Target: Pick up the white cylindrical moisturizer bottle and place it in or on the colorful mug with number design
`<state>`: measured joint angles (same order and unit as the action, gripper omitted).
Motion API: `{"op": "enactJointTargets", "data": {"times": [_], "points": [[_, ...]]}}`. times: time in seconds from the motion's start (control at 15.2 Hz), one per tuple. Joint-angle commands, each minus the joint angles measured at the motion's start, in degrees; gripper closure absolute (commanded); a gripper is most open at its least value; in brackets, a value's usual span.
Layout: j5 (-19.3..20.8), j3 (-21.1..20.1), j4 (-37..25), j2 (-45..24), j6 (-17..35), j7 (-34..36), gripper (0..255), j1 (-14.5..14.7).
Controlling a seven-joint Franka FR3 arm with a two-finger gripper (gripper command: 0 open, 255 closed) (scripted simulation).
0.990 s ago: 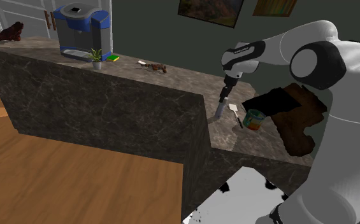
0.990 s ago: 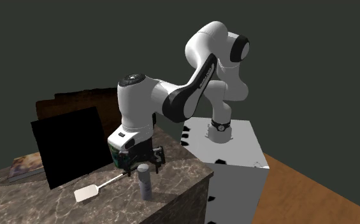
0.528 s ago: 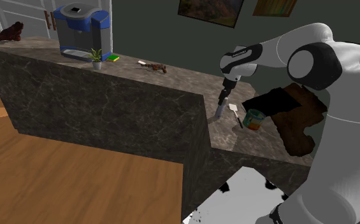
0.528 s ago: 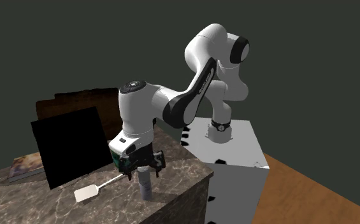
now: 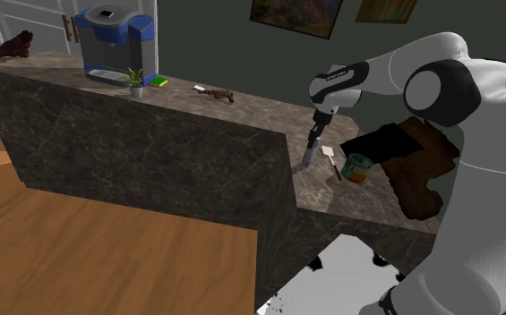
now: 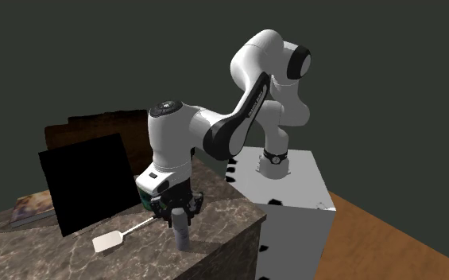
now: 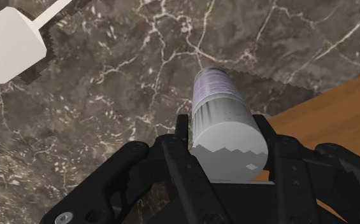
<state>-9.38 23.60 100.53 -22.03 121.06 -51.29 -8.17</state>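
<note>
Between the black fingers of the gripper [image 7: 224, 127], which press against both its sides, the pale moisturizer bottle [image 7: 218, 105] stands upright on the marble counter [image 7: 108, 95], close to the counter's edge. The grasp looks made. The lift and the carry to the colorful mug [image 5: 358, 167], just past the white spatula [image 5: 330, 152], are left to do.

Right of centre, the white arm [image 5: 439, 85] reaches in from the right edge, and its black gripper [image 5: 310, 143] points down over the top of a grey cylindrical bottle [image 5: 305, 160] standing on the dark marble counter [image 5: 152, 148]. Just right of the bottle lies a white spatula [image 5: 330, 152], then a colourful mug [image 5: 358, 168] before a black panel [image 5: 387, 143]. At upper left stand a blue coffee machine [image 5: 113, 43] and a small potted plant [image 5: 135, 81]. A wooden floor [image 5: 90, 251] spans the lower left.
</note>
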Motion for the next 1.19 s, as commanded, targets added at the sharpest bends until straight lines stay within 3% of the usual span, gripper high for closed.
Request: {"op": "enactJointTargets", "data": {"times": [0.0,0.26,1.12], "points": [[0.0,0.0,0.0,0.0,0.0,0.0,255,0.0],[0.0,0.0,0.0,0.0,0.0,0.0,255,0.0],[1.8,0.8,-5.6,3.4,-8.7,1.1,255,0.3]]}}
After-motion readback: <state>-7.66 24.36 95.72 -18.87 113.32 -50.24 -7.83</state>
